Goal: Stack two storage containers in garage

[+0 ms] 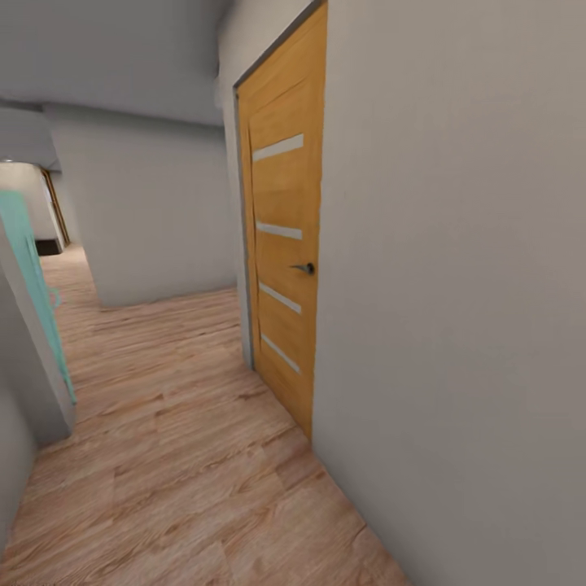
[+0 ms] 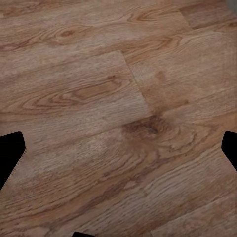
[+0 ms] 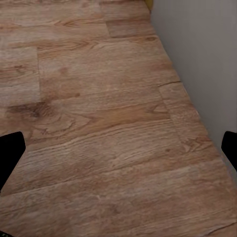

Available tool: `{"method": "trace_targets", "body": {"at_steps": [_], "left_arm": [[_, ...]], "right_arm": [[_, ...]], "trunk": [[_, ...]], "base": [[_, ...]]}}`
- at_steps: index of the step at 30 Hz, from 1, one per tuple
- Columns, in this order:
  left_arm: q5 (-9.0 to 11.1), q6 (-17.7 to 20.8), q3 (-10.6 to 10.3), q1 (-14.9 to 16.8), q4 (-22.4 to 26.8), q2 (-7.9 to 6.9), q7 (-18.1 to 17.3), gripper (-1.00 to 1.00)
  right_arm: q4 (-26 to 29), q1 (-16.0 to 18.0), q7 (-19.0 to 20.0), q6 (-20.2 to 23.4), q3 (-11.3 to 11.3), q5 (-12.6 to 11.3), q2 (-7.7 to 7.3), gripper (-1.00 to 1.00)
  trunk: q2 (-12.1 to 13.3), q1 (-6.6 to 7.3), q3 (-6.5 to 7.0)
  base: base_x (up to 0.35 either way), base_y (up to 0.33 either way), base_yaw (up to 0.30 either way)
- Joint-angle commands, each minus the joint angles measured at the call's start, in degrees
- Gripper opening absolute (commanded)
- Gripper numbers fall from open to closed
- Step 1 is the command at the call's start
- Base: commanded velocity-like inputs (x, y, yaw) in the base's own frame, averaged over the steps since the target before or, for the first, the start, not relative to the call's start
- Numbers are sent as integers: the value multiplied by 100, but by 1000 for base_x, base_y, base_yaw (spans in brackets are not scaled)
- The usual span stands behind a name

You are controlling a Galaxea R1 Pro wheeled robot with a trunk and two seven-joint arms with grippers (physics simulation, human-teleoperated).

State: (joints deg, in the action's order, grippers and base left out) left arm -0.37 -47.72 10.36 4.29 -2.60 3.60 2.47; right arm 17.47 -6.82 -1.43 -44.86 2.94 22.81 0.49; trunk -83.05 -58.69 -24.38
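Wood-plank hallway floor, shut orange door w/ top cropped, both pincers spread wide, empty.

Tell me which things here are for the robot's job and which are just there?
For the job:
- left hand, open, holding nothing
- right hand, open, holding nothing

Just there:
- wooden door, shut
- wood plank floor
- turquoise door
- pale wall

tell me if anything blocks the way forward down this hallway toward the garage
Maybe. An orange-brown wooden door is set in the wall on the right and appears shut, handle facing the hall; if the garage lies behind it, it blocks the way. The wood floor ahead looks open. Both grippers are open over bare planks, holding nothing.
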Motion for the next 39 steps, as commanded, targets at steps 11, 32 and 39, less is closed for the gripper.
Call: {"method": "trace_targets", "body": {"at_steps": [11,32,39], "left_arm": [[-7,-34,-6,10,-22,1,26,100],[-7,-26,-6,10,-22,1,26,100],[-7,-26,-5,10,-22,1,26,100]], "right_arm": [[11,-3,-15,-5,31,57,4,100],[11,-3,-15,-5,36,57,4,100],[11,-3,-15,-5,39,57,4,100]], "trunk": [[-3,-4,-44],[-3,-4,-64],[-3,-4,-64]], "base": [[315,0,266],[315,0,170],[316,31,233]]}}
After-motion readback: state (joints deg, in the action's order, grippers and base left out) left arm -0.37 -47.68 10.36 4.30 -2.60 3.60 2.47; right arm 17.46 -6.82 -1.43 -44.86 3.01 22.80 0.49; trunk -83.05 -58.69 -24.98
